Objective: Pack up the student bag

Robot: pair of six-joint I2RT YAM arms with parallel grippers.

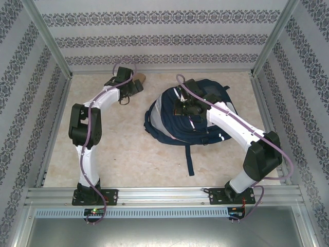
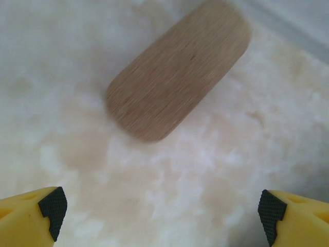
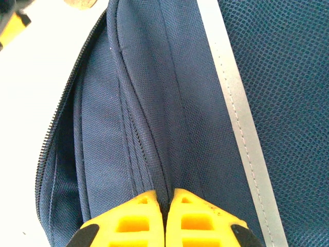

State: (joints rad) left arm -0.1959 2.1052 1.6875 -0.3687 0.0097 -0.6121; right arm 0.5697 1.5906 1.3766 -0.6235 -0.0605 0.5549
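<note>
We find the bag (image 1: 191,114) centre-right on the worktop (image 1: 128,154), right fingers (image 3: 139,218) pinching its fabric; left fingers (image 2: 51,206) spread over the block (image 2: 177,69), far left. Pick-up step, we judge: lower, then close.

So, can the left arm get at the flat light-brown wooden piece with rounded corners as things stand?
Probably yes. The left gripper hangs open above the flat light-brown wooden piece, which lies on the pale table, with nothing between them.
</note>
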